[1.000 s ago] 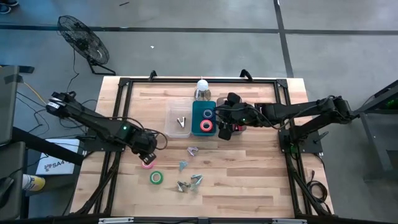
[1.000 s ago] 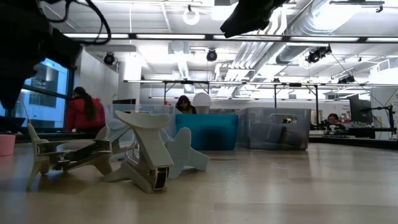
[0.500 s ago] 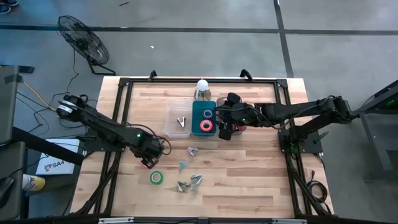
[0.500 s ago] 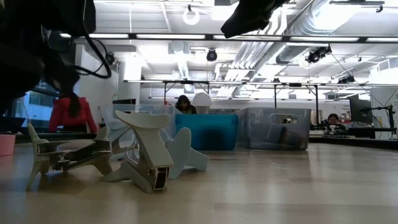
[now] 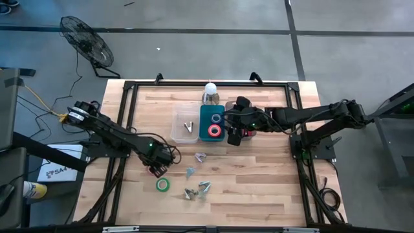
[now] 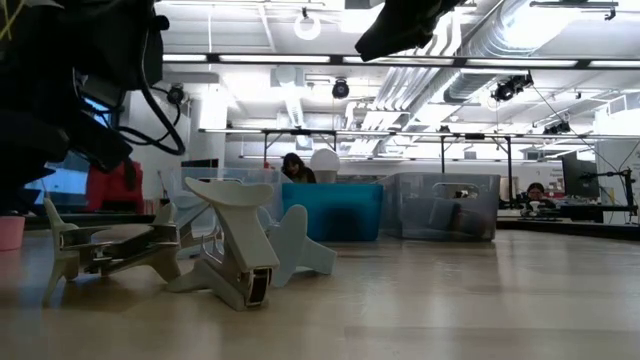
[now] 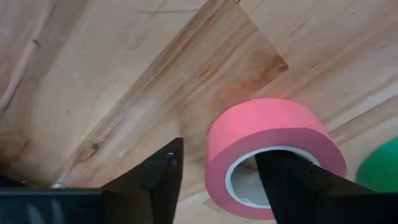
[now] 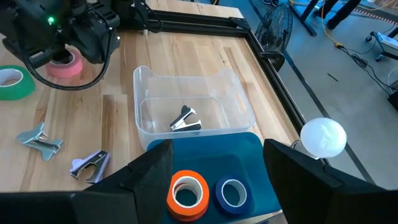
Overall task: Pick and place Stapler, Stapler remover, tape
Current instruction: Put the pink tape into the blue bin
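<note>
Sitting on its flat side on the wooden table [image 5: 259,181], hollow centre up, the pink tape roll [image 7: 270,152] is the thing the coming move turns on: in the left wrist view one dark finger [image 7: 292,180] of the left gripper [image 5: 157,166] reaches into the pale core while the other finger stands clear outside the wall, so the jaws are apart and straddle one side of the ring, not yet pinched on it. From above, the roll is mostly hidden under that gripper, at the left-centre of the table, and the green tape roll [image 5: 162,185] lies just beside it on the near side. A squeeze across the wall would likely secure the roll, and the carry would then run right and far to the teal bin [image 5: 205,114], which already holds a red roll [image 5: 214,132] and a blue roll [image 5: 216,119]. The left arm is plainly the nearer one. The right gripper [image 5: 234,133] hangs at the teal bin's right edge, its fingers apart in its own wrist view and holding nothing.
</note>
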Tool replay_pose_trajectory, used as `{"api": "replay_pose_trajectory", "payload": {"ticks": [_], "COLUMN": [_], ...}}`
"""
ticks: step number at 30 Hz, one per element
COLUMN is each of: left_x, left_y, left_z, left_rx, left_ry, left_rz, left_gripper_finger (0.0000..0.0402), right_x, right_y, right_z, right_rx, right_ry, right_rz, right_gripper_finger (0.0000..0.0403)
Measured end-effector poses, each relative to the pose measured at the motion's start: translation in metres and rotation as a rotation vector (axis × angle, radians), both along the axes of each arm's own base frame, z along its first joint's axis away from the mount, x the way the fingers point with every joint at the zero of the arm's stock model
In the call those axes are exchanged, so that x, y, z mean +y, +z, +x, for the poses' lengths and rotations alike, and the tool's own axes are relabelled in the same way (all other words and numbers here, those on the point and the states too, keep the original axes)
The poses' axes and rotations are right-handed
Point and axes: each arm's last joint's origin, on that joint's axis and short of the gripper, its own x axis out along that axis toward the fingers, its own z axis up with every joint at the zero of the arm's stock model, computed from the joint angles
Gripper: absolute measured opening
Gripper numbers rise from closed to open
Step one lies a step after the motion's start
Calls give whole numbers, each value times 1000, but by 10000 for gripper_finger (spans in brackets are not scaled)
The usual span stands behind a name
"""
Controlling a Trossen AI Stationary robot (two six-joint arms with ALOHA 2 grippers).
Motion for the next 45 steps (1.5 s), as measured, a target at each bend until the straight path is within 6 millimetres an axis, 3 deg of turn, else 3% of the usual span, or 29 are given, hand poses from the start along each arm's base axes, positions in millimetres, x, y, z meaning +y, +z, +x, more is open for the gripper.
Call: {"api": "replay_pose_trajectory", "payload": {"ticks": [14, 27, 34, 45], "left_x": [1, 2, 3, 10], "left_y": [-7, 0, 30, 108], "left_z": [-3, -5, 1, 16], "left_rx": [-13, -54, -161, -478], "left_ry": [4, 2, 3, 32], "left_rz": [-32, -4, 53, 366], "left_gripper_finger": [47, 40, 40, 40], "right_x": [0, 0, 0, 0], "right_y": [0, 0, 0, 0], "right_z": [0, 0, 0, 0], "right_rx": [1, 2, 2, 2], "right_ry": [0, 0, 0, 0], "right_rz": [0, 0, 0, 0], "right_gripper_finger": [240, 240, 240, 240]}}
